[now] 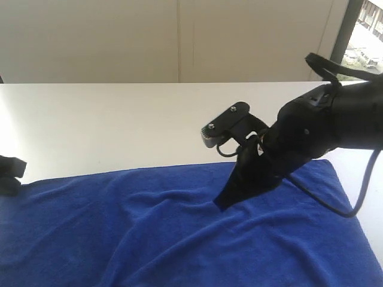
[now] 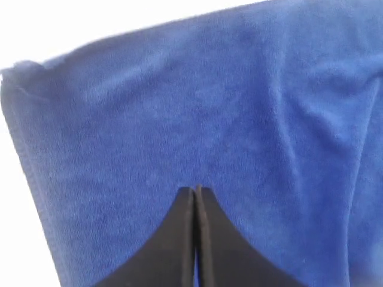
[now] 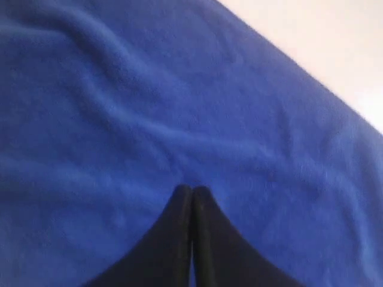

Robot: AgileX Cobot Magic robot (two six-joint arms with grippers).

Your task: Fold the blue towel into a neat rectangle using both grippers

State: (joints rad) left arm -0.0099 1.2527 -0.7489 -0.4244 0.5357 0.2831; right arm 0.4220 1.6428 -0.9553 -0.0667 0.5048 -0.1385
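The blue towel [image 1: 149, 233] lies spread and rumpled over the near half of the white table [image 1: 108, 125]. My right gripper [image 1: 222, 204] reaches in from the right and points down at the towel's middle, jaws shut and empty. I cannot tell whether its tip touches the cloth. In the right wrist view the right gripper [image 3: 191, 190] is over wrinkled towel [image 3: 119, 119]. The left gripper [image 2: 195, 190] is shut with nothing between its jaws, over the towel [image 2: 209, 107] near a stitched corner [image 2: 18, 72]. In the exterior view only a black piece of the left arm [image 1: 11, 173] shows at the left edge.
Bare white table runs beyond the towel's far edge to a pale wall [image 1: 179, 36]. A window [image 1: 365, 36] sits at the top right. A black cable [image 1: 335, 206] loops down from the right arm over the towel's right side.
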